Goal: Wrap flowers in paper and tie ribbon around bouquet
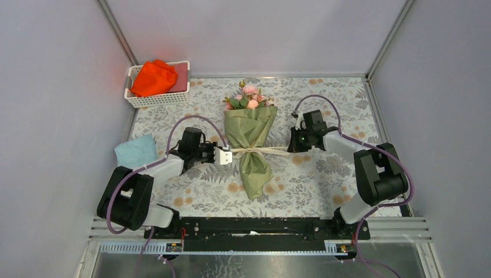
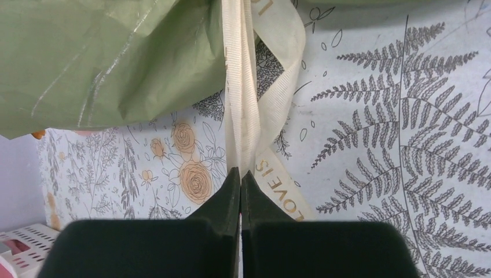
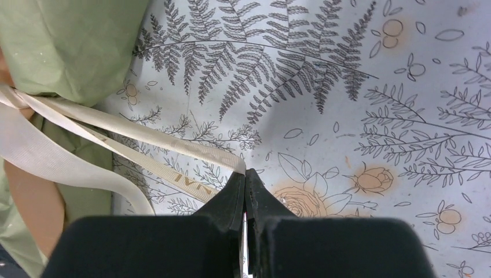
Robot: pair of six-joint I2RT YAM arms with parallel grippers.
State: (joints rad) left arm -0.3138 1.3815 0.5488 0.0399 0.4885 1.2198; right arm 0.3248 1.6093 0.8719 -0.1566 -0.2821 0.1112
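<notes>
The bouquet (image 1: pixel 250 142) lies mid-table as a cone of olive-green paper (image 2: pixel 98 58), its wide end pointing away. Pink flowers (image 1: pixel 249 95) show at that far end. A cream ribbon (image 1: pixel 259 151) is tied around its narrow waist, with strands running out to both sides. My left gripper (image 1: pixel 224 155) sits just left of the waist, shut on ribbon (image 2: pixel 240 92) strands that run straight into its tips (image 2: pixel 240 172). To the right of the waist, my right gripper (image 1: pixel 291 142) is shut on the other ribbon (image 3: pixel 173 145) end, which enters its tips (image 3: pixel 245 172). The paper (image 3: pixel 69 46) fills that view's upper left.
A white basket (image 1: pixel 156 99) holding an orange-red cloth (image 1: pixel 153 78) stands at the back left corner. A light blue cloth (image 1: pixel 136 150) lies at the left edge beside my left arm. Grey walls close in the floral tablecloth (image 1: pixel 324 174) on three sides.
</notes>
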